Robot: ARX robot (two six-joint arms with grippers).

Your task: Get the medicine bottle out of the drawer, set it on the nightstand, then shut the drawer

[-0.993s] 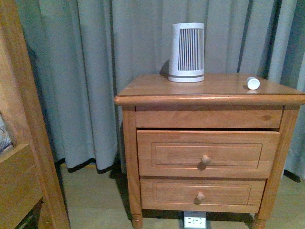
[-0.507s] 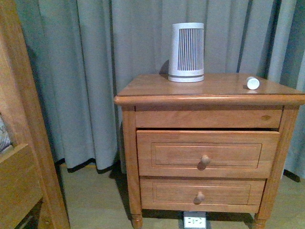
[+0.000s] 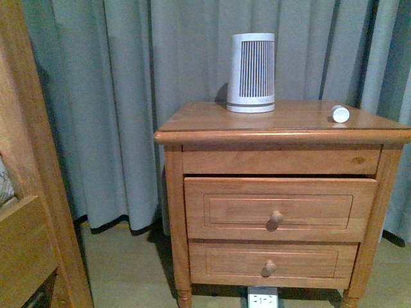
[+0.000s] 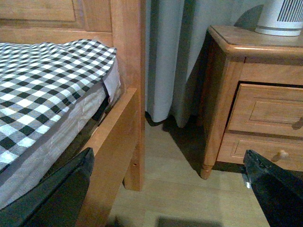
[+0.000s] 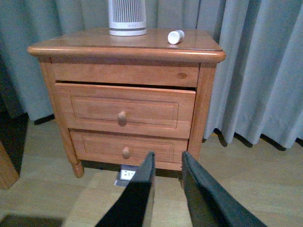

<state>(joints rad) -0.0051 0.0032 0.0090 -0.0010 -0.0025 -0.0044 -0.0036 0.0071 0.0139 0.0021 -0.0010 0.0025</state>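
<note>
The medicine bottle [image 3: 340, 114] lies on its side on the nightstand [image 3: 282, 125] top, near its right edge; it also shows in the right wrist view [image 5: 175, 37]. The upper drawer [image 3: 279, 208] stands slightly pulled out, its knob [image 3: 276, 217] facing me. Neither arm shows in the front view. My right gripper [image 5: 167, 161] is slightly open and empty, back from the nightstand [image 5: 125, 47], low in front of the lower drawer [image 5: 125, 146]. My left gripper [image 4: 168, 163] is open and empty over the floor between the bed frame and the nightstand [image 4: 246, 47].
A large white ribbed cylinder [image 3: 251, 72] stands at the back of the nightstand top. A wooden bed frame [image 3: 29, 192] with a checked mattress [image 4: 42, 80] is at the left. Grey curtains [image 3: 115, 96] hang behind. A white power strip [image 3: 262, 298] lies under the nightstand.
The front view has shifted slightly, so the nightstand sits a little lower in the picture. The bottle and the drawer have not moved.
</note>
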